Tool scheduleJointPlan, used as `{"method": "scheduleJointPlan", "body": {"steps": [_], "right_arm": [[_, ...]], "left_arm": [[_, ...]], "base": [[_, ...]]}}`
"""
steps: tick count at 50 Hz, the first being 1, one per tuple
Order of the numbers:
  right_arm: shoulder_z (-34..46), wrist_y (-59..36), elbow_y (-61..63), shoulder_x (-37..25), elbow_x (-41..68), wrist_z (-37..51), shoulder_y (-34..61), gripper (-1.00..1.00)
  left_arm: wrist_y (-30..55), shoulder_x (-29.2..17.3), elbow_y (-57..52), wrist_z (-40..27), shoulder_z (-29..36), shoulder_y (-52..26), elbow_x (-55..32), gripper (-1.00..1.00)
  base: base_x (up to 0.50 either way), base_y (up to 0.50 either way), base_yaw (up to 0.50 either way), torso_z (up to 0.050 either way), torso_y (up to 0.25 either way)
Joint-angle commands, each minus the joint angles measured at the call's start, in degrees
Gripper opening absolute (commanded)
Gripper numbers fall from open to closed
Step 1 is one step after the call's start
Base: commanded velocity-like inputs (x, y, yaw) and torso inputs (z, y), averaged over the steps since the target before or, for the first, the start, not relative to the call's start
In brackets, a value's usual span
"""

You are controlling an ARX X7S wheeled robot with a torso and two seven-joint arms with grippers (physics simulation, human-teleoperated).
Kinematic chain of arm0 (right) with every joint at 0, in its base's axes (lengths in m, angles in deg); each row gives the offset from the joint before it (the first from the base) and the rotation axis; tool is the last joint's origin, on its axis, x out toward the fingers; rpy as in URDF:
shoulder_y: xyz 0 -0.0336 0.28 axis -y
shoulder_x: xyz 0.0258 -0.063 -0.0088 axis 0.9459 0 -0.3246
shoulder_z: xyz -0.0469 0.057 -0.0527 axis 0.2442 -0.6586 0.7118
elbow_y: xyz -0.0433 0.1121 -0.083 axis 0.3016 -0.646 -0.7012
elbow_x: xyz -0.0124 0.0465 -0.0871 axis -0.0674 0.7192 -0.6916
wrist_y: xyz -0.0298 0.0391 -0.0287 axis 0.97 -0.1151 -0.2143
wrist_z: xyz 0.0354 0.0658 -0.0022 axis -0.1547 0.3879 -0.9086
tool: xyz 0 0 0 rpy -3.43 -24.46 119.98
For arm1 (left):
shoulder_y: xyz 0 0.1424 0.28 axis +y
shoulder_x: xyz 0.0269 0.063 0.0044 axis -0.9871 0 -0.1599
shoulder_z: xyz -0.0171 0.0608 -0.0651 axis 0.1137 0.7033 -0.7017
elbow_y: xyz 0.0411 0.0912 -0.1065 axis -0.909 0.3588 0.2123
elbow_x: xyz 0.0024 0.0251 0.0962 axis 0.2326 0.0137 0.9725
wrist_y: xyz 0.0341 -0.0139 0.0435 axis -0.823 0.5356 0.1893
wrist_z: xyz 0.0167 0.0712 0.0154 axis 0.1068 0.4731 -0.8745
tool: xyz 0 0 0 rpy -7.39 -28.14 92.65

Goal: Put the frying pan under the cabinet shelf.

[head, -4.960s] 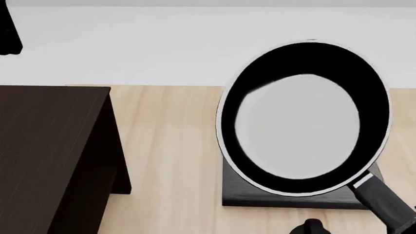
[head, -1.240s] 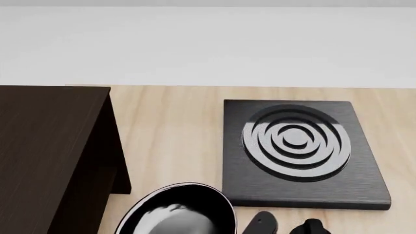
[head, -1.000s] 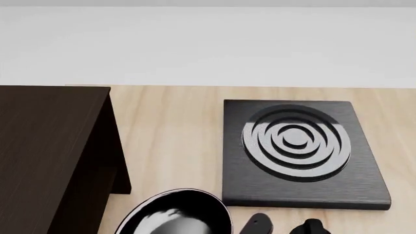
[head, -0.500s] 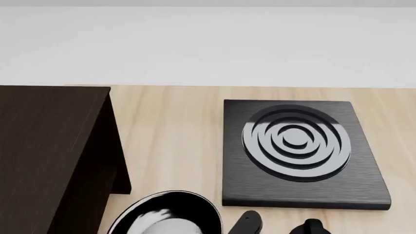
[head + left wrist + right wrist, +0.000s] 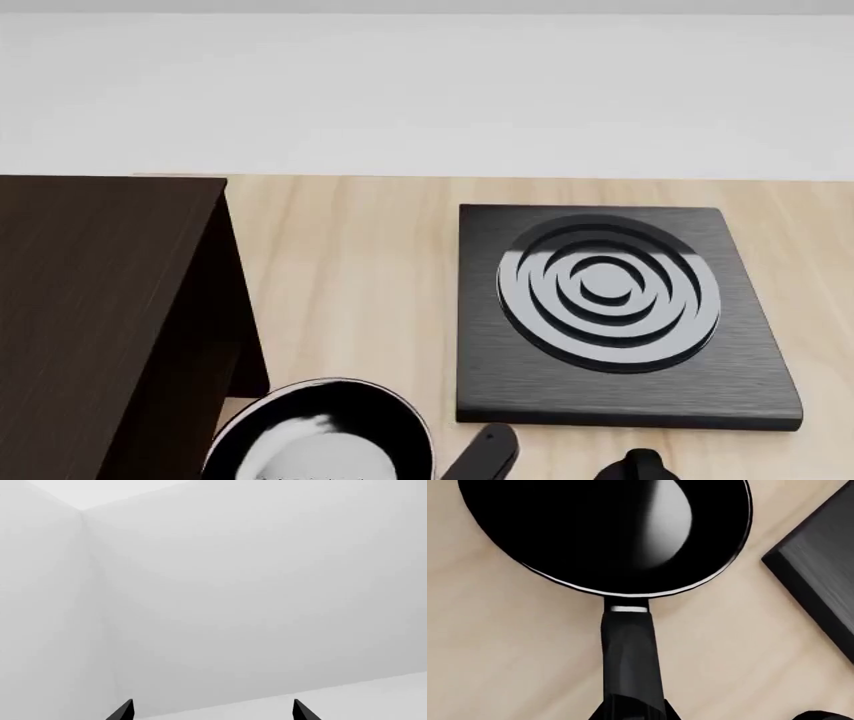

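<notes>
Now the right gripper [image 5: 632,711] is clamped on the frying pan [image 5: 320,440] by its handle [image 5: 630,655], carrying it over the wooden counter [image 5: 347,290] just beside the cabinet shelf [image 5: 107,320], clear of the stove plate [image 5: 614,310]. Next move probably calls for lowering and sliding it under the shelf. Only the right wrist view shows the grip; the left gripper [image 5: 212,711] faces a blank wall, tips wide apart.
</notes>
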Motion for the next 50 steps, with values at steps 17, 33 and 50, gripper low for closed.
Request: {"method": "scheduleJointPlan", "body": {"steps": [17, 33, 50], "right_arm": [[-2.94, 7.59, -14.1, 7.33, 11.89, 5.31, 2.15, -1.0], [0.82, 1.32, -10.84, 8.31, 16.66, 2.17, -2.62, -1.0], [8.59, -10.98, 5.38, 6.32, 16.08, -3.01, -9.06, -1.0]], "left_arm": [[-0.61, -0.75, -0.27, 0.11, 0.4, 0.99, 1.77, 1.0], [-0.79, -1.07, -0.07, 0.38, 0.97, 0.98, 3.41, 1.0], [-1.34, -2.14, -0.55, 0.38, 0.44, 1.52, 3.11, 1.0]], "base": [[0.0, 0.0, 0.0, 0.0, 0.0], [0.0, 0.01, 0.01, 0.0, 0.0], [0.0, 0.0, 0.0, 0.0, 0.0]]}}
